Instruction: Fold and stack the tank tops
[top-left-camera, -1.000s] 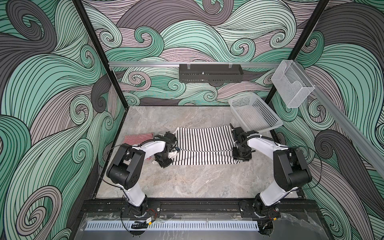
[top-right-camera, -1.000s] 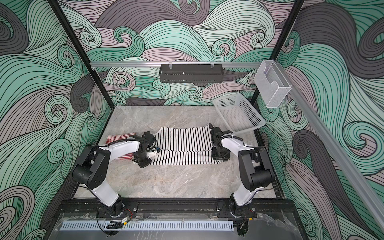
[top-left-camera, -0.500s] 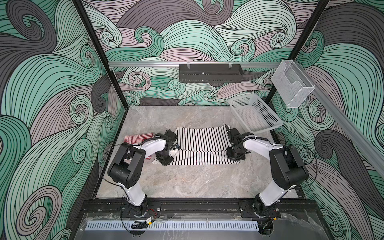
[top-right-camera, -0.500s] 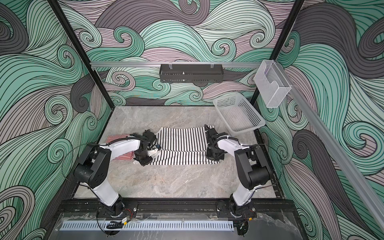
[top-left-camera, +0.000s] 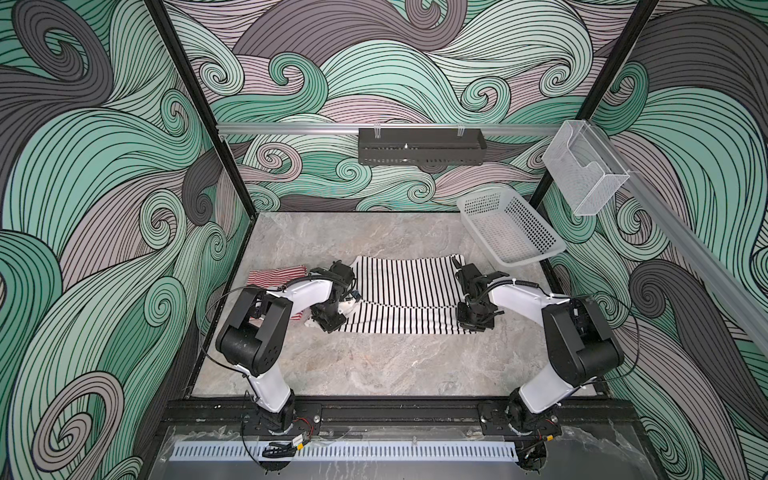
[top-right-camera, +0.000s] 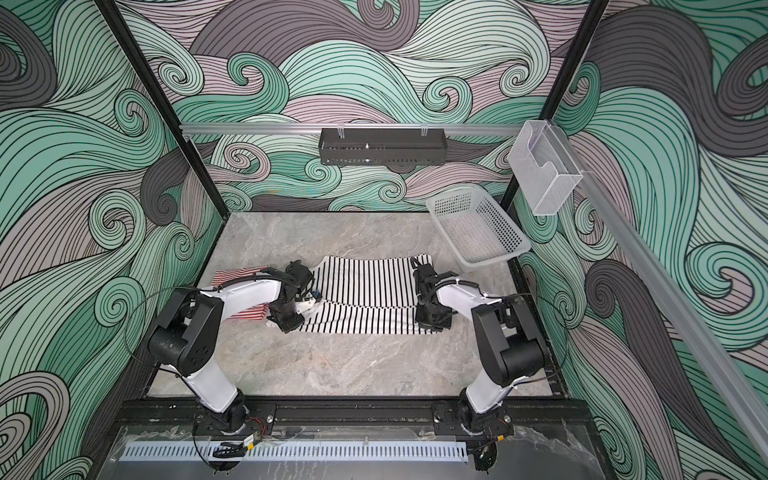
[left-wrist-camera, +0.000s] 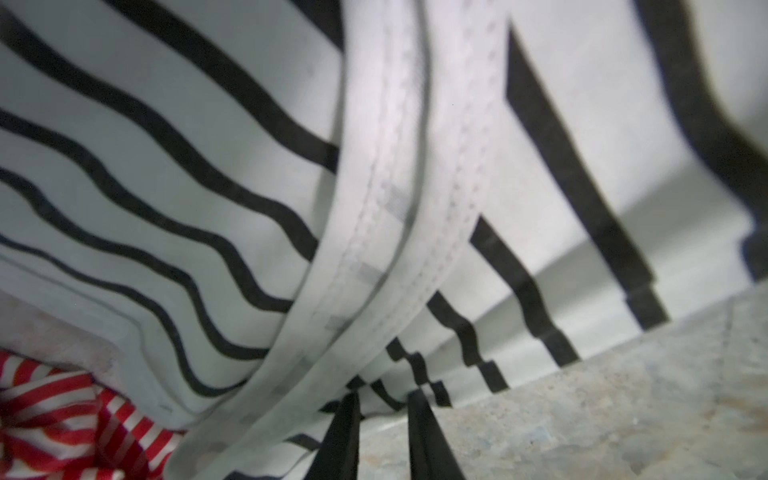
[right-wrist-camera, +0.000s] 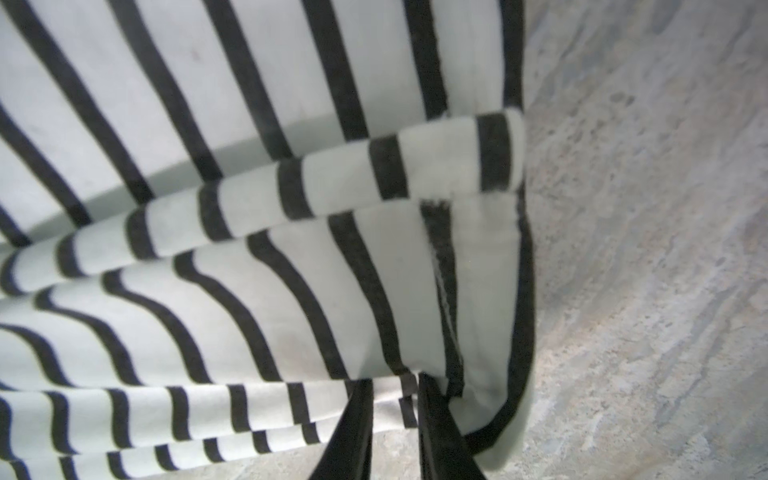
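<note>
L pincer (left-wrist-camera: 384, 399) & R pincer (right-wrist-camera: 395, 382) both nipped on blk-striped tank top (top-left-camera: 409, 291).
Red-striped tank top (top-left-camera: 276, 276) bunched just left of L pincer, partly under that arm. Blk-striped top spans flat btwn pincers on table (top-left-camera: 374, 365): L clamps strap end, R clamps hem corner. Basket (top-left-camera: 478, 203) beyond R pincer, apart.

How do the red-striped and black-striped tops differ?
The black-striped top lies spread wide; the red-striped top lies compact at its left, partly under the left arm. Its stripes are wider spaced than the red-striped top's. Left gripper and right gripper pinch the black-striped top, not the red-striped top. Both are striped cloth.
</note>
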